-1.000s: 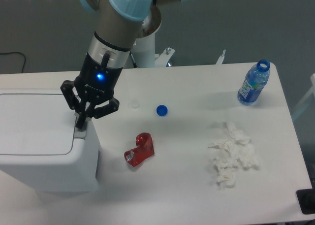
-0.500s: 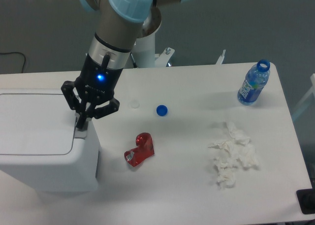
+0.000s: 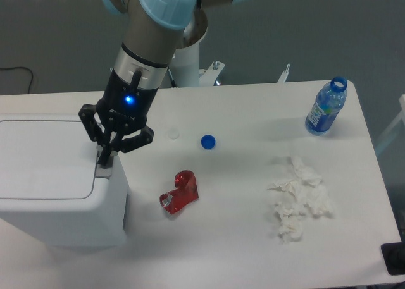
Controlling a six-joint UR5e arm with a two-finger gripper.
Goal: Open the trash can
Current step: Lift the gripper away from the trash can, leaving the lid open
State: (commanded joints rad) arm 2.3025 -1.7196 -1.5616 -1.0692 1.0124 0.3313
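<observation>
The trash can point(image 3: 57, 200) is a large white boxy bin at the left of the table, with its flat lid point(image 3: 44, 157) lying down closed. A grey push-button tab point(image 3: 104, 171) sits at the lid's right edge. My gripper point(image 3: 105, 159) points down at a slant onto that tab, its black fingers point(image 3: 104, 153) drawn together into one tip that touches the tab. Nothing is held between them.
On the white table lie a crushed red can point(image 3: 179, 192), a blue bottle cap point(image 3: 207, 141), a pile of crumpled white tissue point(image 3: 299, 198) and an open blue water bottle point(image 3: 326, 107) at the far right. A black object point(image 3: 393, 258) sits at the bottom right corner.
</observation>
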